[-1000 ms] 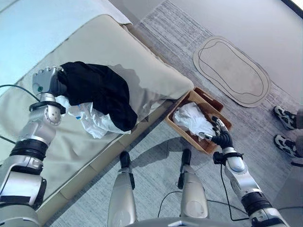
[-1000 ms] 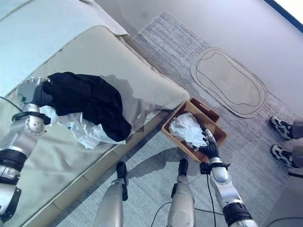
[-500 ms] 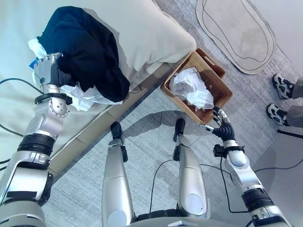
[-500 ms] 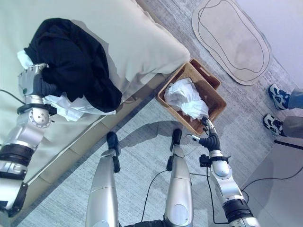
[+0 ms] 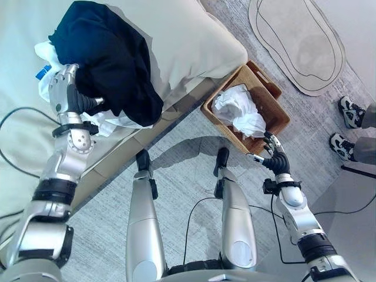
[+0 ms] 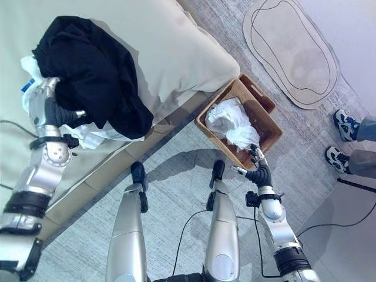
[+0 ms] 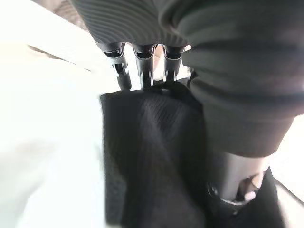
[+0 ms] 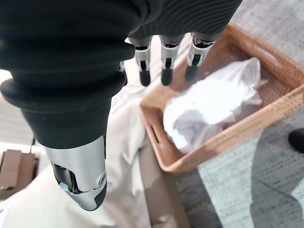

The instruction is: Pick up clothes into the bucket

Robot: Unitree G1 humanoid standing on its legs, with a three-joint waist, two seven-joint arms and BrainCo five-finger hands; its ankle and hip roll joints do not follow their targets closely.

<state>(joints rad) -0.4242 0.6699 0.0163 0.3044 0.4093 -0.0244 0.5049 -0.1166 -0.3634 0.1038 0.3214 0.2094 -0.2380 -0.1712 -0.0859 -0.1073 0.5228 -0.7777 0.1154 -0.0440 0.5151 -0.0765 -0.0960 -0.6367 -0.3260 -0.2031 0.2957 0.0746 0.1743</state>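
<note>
A black garment [image 5: 108,56] lies heaped over a white garment [image 5: 42,56] on the beige cushion [image 5: 188,41]. My left hand [image 5: 66,94] is at the black garment's near edge, and in the left wrist view the black cloth [image 7: 152,156] covers the hand's front. On the floor to the right stands a wicker basket [image 5: 277,111] holding crumpled white cloth [image 5: 238,108]. My right hand [image 5: 271,158] hovers open just in front of the basket's near rim. The right wrist view looks past its straight fingers [image 8: 166,64] at the basket [image 8: 266,118].
An oval beige mat [image 5: 296,41] lies on the grey carpet beyond the basket. A person's shoes [image 5: 346,111] stand at the right edge. The cushion's front edge runs diagonally between the clothes and the basket.
The camera has swung downward. My right hand has drawn back from over the basket's white cloth to just outside its near rim. My left hand stays at the black garment.
</note>
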